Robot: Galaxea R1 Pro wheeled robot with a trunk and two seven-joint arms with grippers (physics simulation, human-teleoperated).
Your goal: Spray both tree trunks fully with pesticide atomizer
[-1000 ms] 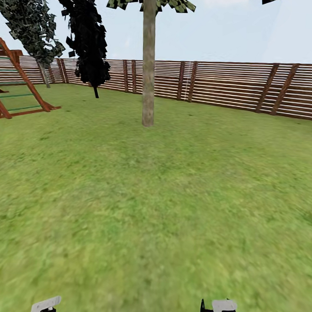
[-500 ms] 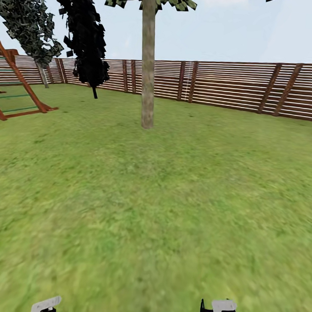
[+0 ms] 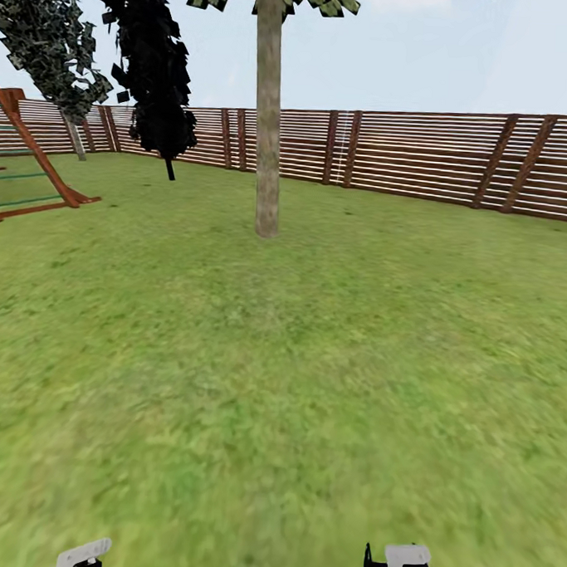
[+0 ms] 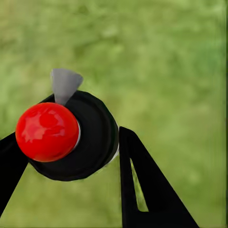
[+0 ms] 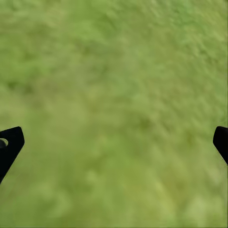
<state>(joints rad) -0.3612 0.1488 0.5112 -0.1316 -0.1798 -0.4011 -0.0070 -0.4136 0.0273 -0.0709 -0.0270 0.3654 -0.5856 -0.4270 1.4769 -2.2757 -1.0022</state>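
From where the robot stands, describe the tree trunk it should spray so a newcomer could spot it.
Follow the brown slat fence across the lawn's far side; the tree trunk rises from the grass just in front of it, left of centre. Unlike the black narrow tree to its left, it is a pale grey-tan, branchless column.

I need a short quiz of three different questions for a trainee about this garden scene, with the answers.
1. True or false: the left claw holds a black round atomizer with a red ball top.
2. What stands behind the thick grey-tan tree trunk? A) brown slatted wooden fence B) brick wall
3. Fill in: the right claw is ___ over the blurry green grass.

Key: 1 true; 2 A, the fence; 3 open.
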